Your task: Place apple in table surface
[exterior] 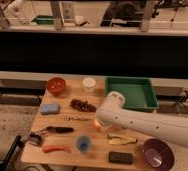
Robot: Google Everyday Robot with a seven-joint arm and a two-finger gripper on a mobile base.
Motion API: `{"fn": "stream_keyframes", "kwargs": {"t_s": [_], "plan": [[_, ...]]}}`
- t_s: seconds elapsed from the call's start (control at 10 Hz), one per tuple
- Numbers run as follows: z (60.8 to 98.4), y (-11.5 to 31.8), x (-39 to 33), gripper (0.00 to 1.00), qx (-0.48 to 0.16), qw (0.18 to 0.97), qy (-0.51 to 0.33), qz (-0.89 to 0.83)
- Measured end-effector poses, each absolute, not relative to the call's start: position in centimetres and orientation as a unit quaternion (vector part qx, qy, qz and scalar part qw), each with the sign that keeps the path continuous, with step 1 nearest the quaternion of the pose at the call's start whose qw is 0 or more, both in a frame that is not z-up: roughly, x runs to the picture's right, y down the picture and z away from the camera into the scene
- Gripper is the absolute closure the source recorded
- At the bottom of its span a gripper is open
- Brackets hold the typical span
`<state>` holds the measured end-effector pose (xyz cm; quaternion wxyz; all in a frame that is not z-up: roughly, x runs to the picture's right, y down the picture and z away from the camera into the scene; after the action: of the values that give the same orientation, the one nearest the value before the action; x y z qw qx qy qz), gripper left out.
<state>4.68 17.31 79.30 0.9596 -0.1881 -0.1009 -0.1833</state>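
The small round orange-yellow apple point(95, 121) shows only as a sliver near the middle of the light tan rectangular wooden table surface point(62, 139). The white arm's gripper point(101, 120) sits over it, hiding most of it.

The white arm point(152, 125) enters from 4 o'clock and reaches toward 9 o'clock, low over the surface point(62, 142). The gripper point(100, 122) is at its end, mostly hidden.

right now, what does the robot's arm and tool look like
The arm is a thick, smooth, off-white tube with a rounded, dome-like joint cap at its end, reaching in from the right over the table surface. No cables, markings or labels show on it. The tool sits under that rounded end, beside the orange-yellow apple, and is mostly hidden, so its shape and colour cannot be told.
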Motion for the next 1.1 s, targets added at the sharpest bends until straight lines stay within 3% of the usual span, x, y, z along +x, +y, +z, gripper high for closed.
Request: {"fn": "stream_keyframes", "kwargs": {"t_s": [0.4,0.5,0.7,0.8,1.1], "plan": [[79.96,18.08,4.31,0.55,-0.203,0.956,-0.095,-0.189],[80.05,18.13,4.35,0.41,-0.203,0.956,-0.094,-0.189],[80.12,18.19,4.29,0.26,-0.204,0.956,-0.093,-0.19],[80.14,18.18,4.28,0.2,-0.204,0.956,-0.092,-0.19],[80.09,18.13,4.39,0.2,-0.204,0.956,-0.09,-0.19]]}}
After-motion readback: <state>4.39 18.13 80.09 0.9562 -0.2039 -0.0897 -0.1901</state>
